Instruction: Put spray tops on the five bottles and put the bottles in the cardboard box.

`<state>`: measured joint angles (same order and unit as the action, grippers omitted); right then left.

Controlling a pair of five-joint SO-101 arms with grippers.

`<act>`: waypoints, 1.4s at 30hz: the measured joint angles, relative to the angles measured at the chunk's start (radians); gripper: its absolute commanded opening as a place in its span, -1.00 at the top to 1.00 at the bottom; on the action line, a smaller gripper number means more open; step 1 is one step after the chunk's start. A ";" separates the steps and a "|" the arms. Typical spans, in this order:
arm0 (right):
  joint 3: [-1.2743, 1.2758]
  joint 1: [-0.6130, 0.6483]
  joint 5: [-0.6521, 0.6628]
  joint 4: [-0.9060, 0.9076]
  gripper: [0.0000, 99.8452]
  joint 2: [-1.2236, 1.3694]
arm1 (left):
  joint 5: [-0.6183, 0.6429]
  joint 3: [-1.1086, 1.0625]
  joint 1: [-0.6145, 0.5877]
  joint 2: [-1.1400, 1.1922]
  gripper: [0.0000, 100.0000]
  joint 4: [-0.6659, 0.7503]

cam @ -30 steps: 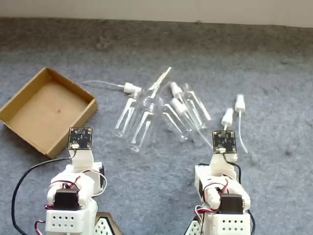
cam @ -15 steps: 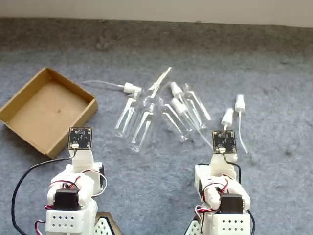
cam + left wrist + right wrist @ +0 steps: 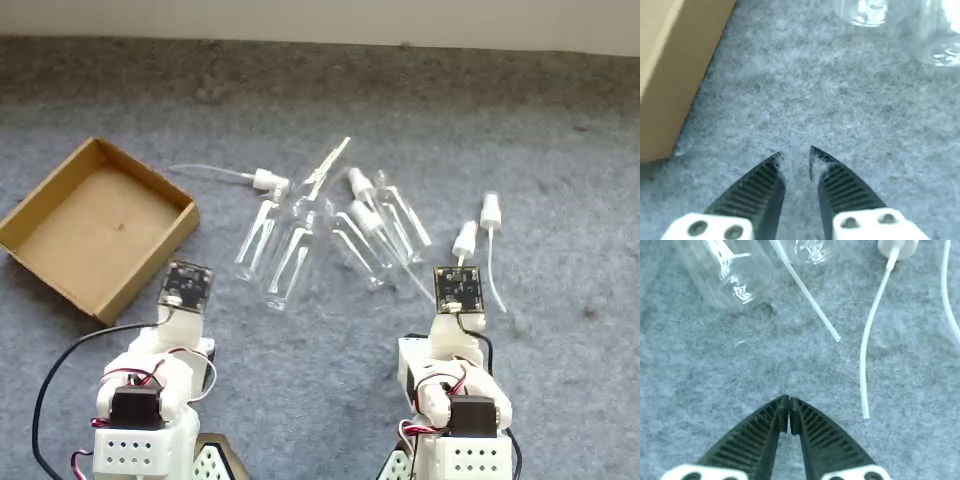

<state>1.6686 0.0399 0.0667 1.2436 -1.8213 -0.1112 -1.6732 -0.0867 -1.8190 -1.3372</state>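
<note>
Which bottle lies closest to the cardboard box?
The leftmost bottle in the high view; every other bottle lies farther right, away from the cardboard box.

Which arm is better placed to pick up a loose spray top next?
Right, probably: two loose spray tops lie just ahead of the right gripper; the left gripper sits by the box.

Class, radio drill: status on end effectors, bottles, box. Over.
Left end effector slightly open, holding nothing. Right end effector shut, holding nothing. Bottles lying on carpet, none in cardboard box. Path unobstructed.
</note>
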 measured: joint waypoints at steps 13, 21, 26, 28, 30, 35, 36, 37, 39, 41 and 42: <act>0.000 0.000 0.000 0.000 0.99 0.000 | -0.385 0.012 -0.005 -0.005 0.98 0.005; 0.000 0.000 0.000 0.000 0.99 0.000 | -0.525 0.275 -0.083 -0.005 0.98 0.000; 0.000 0.000 0.000 0.000 0.99 0.000 | -0.565 0.417 -0.100 0.118 0.98 0.000; 0.000 0.000 0.000 0.000 0.99 0.000 | -0.565 0.486 -0.100 0.235 0.98 0.000; 0.000 0.000 0.000 0.000 0.99 0.000 | -0.565 0.565 -0.100 0.371 0.98 0.000; 0.000 0.000 0.000 0.000 0.99 0.000 | -0.565 0.792 -0.100 0.738 0.98 0.000; 0.000 0.000 0.000 0.000 0.99 0.000 | -0.563 0.832 -0.100 0.807 0.98 0.000; 0.000 0.000 0.000 0.000 0.99 0.000 | -0.542 0.875 -0.100 0.868 0.98 0.000; 0.000 0.000 0.000 0.000 0.99 0.000 | -0.480 0.957 -0.087 0.988 0.96 -0.006; 0.000 0.000 0.000 0.000 0.99 0.000 | -0.427 1.048 -0.048 1.096 0.89 -0.044; 0.000 0.000 0.000 0.000 0.99 0.000 | -0.407 1.094 -0.017 1.148 0.86 -0.074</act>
<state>1.6686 0.0399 0.0667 1.2436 -1.8213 -0.5178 -0.5792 -0.1036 -0.6713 -1.4108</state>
